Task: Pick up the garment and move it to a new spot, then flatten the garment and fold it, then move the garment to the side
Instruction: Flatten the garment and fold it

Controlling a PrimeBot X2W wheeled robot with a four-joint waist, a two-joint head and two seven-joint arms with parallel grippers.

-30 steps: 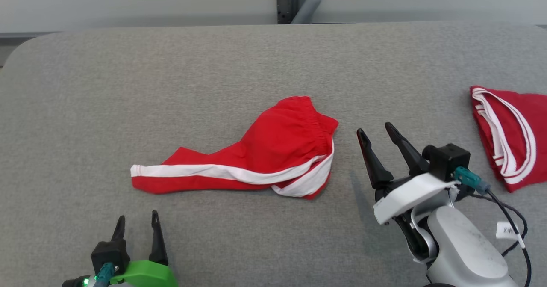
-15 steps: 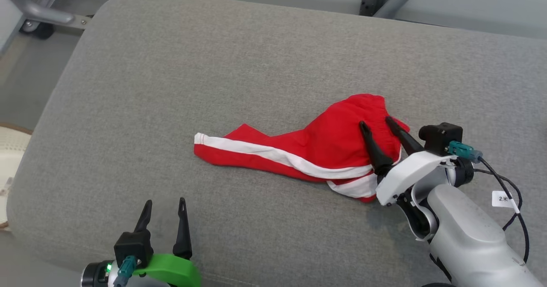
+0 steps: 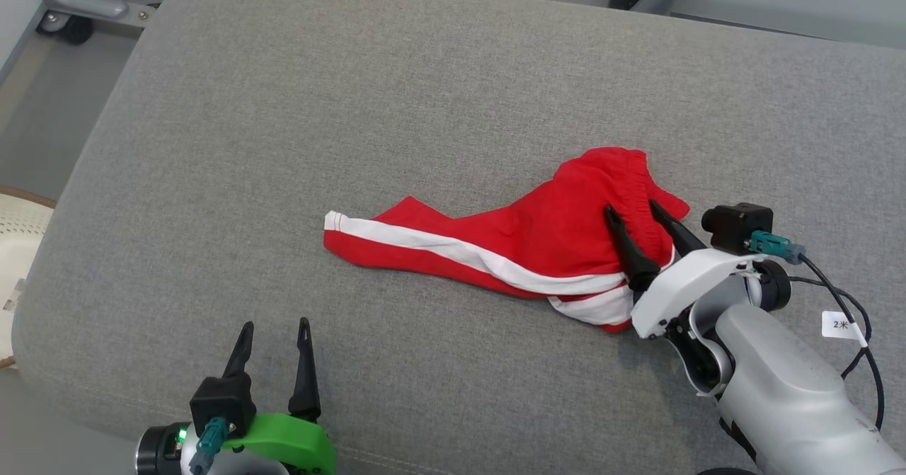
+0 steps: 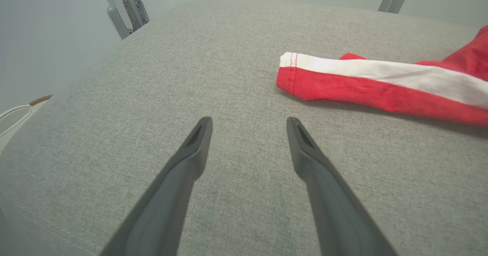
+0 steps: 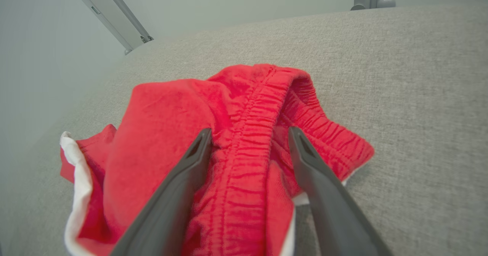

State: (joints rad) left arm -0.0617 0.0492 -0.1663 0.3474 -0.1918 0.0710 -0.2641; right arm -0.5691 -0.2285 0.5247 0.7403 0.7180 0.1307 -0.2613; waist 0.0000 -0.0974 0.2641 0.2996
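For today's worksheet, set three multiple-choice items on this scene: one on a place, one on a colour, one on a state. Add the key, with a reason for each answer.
1. Where are the fingers of the right gripper?
A) either side of the elastic waistband of the red garment
B) at its striped leg end
C) off the cloth entirely

2. What colour is the garment's stripe?
A) blue
B) white
C) black

3. How is the left gripper?
A) shut on cloth
B) open, holding nothing
C) shut, empty

Key:
1 A, the right wrist view shows the gathered waistband between the two fingers.
2 B, a white band runs along the red leg.
3 B, its fingers stand apart over the bare grey cushion.
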